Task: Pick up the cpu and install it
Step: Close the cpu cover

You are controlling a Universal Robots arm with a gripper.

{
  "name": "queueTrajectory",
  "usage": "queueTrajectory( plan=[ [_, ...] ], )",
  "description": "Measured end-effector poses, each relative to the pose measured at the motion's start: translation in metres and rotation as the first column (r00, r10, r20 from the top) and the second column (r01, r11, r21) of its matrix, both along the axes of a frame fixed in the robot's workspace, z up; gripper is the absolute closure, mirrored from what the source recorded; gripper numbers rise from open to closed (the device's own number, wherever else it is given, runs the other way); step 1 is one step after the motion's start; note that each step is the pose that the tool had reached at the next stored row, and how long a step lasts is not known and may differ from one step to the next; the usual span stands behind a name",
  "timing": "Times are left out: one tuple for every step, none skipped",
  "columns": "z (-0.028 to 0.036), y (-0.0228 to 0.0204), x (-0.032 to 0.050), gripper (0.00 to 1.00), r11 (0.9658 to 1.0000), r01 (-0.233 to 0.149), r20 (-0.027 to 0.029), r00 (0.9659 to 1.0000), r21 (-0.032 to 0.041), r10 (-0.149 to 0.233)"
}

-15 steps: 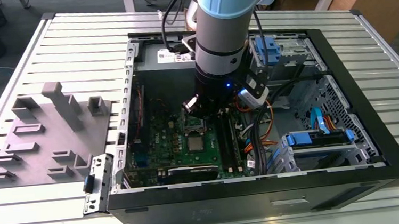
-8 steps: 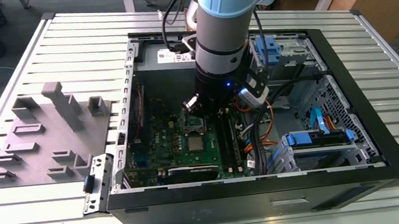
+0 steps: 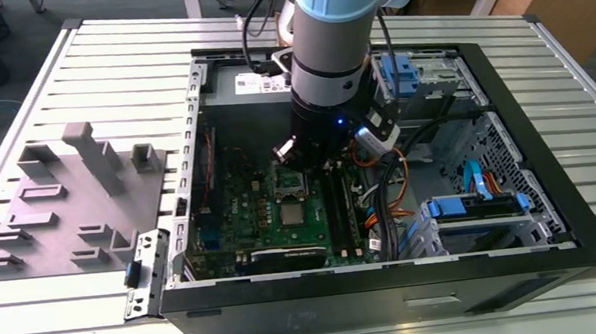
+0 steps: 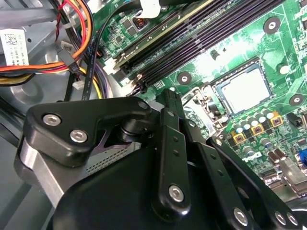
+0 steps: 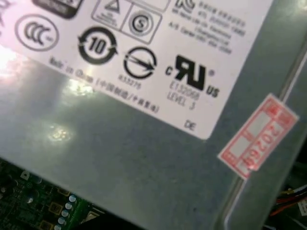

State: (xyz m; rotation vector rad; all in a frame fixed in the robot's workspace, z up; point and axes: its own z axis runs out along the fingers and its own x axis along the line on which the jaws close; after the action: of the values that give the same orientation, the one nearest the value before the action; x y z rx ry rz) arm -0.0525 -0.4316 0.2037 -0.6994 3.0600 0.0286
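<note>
Ribbed metal table (image 3: 97, 318) carries open black computer case (image 3: 557, 218); grey moulded tray (image 3: 62, 209) beside case, on exterior view's left.

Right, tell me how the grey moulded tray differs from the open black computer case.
The grey moulded tray is pale and smaller; the open black computer case is dark and far larger. The tray shows raised blocks of its own; the case holds a green circuit board and cables, with the robot arm reaching in. Both lie on the slatted metal table.
</note>
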Motion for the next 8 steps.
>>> queueTrajectory(
  plan=[
    [-0.0004,0.0001,-0.0005,0.89,1.0000,0.000,0.0010,1.0000,0.0000,0.000],
    [-0.0009,0.0000,-0.0012,0.89,1.0000,0.000,0.0023,1.0000,-0.0001,0.000],
    [-0.0011,0.0000,-0.0018,0.89,1.0000,0.000,0.0038,1.0000,-0.0002,0.000],
    [-0.0011,0.0001,-0.0024,0.89,1.0000,0.000,0.0050,1.0000,-0.0002,0.000],
    [-0.0014,0.0001,-0.0032,0.89,1.0000,0.000,0.0065,1.0000,0.0001,0.000],
    [-0.0018,0.0001,-0.0038,0.89,1.0000,0.000,0.0080,1.0000,0.0000,0.000],
    [-0.0023,0.0000,-0.0044,0.89,1.0000,0.000,0.0094,1.0000,-0.0003,0.000],
    [-0.0026,0.0000,-0.0048,0.89,1.0000,0.000,0.0104,0.9999,-0.0006,0.000]
  ],
)
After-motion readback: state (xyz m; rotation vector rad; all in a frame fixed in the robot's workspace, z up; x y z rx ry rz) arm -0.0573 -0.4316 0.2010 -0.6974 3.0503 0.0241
